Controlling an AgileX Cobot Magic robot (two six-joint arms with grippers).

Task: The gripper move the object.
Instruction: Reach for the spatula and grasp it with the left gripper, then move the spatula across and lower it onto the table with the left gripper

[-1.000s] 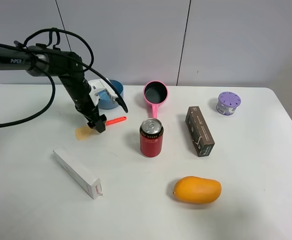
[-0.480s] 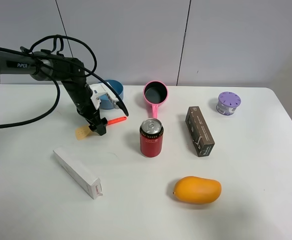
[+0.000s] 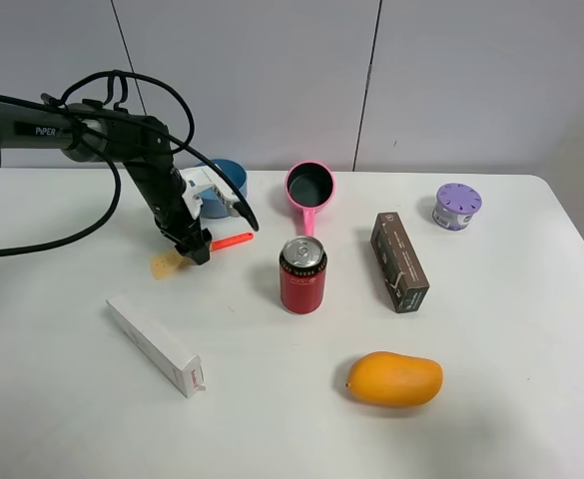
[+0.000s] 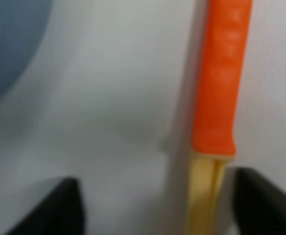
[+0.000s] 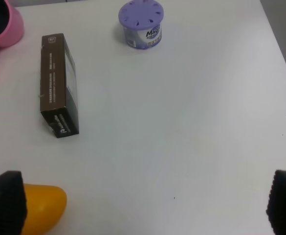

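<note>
Exterior high view has the left gripper [image 3: 196, 249] down at the table [image 3: 272, 419] in the upper left of the frame, its black arm [image 3: 142, 165] reaching in from the left edge. It sits right over the middle of the spatula [image 3: 234, 239], which lies flat on the white top. The pale yellow blade pokes out to the lower left of the jaws, and the red-orange handle runs off to the right, toward the red can [image 3: 302, 274]. From the left wrist view the jaws are partly open and closing, with the stem of the spatula [image 4: 220, 83] between them, just beside one jaw and well apart from the other; nothing is pinched. A blue bowl [image 3: 232, 180] sits just behind the arm, and a pink saucepan [image 3: 310, 186] is at top centre. A long white box [image 3: 157, 345] lies at lower left, a mango [image 3: 394, 379] at lower centre, a brown box [image 3: 399, 261] right of the can and a purple tub [image 3: 457, 206] at upper right. Right wrist view shows the right gripper [image 5: 143, 208] spread wide, above the table with nothing between its fingertips.
</note>
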